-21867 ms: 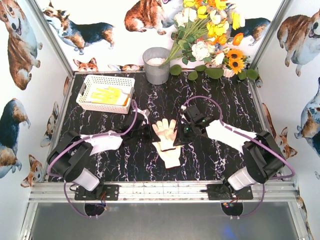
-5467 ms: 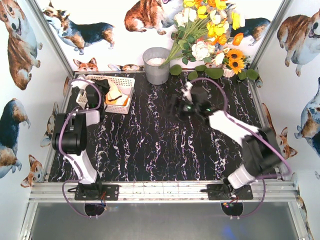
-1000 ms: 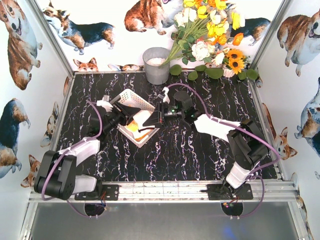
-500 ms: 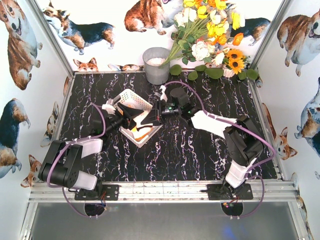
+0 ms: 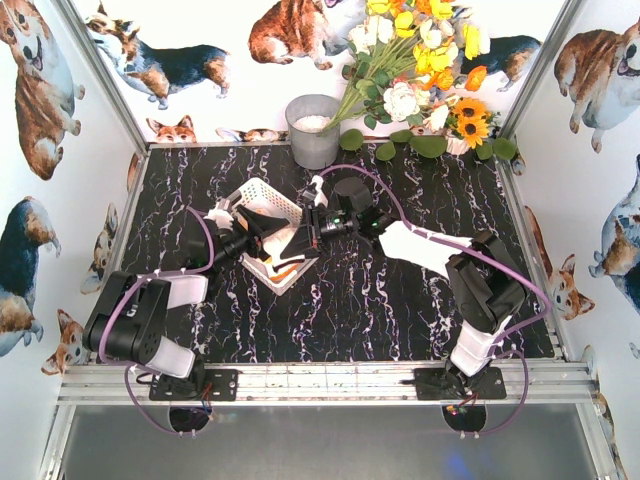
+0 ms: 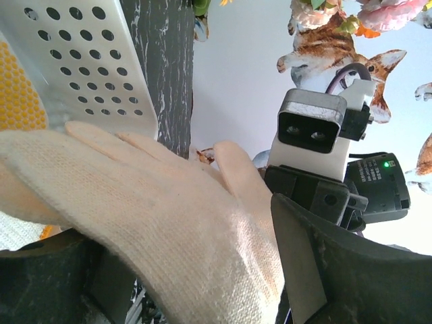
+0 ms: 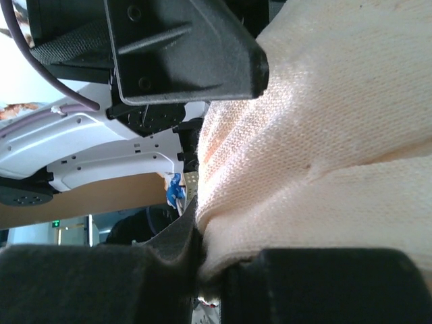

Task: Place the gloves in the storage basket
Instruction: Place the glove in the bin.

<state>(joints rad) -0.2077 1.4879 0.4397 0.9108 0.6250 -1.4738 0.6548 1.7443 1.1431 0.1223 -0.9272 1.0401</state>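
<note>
**Peach glove over basket, 2 grippers on it**

Peach glove is over the storage basket. The basket sits skewed on the table, 9 o'clock of centre, with a yellow glove inside. My right gripper, at the glove's 3 o'clock, pinches it. My left gripper, at 9 o'clock, stands wide, the glove draped between its fingers.

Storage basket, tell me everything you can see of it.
The storage basket is white plastic, shallow and rectangular, with perforated walls. It sits cornerwise on the black marbled table. A yellow and orange glove lies inside, and a cream glove held by the right gripper drapes over it.
</note>
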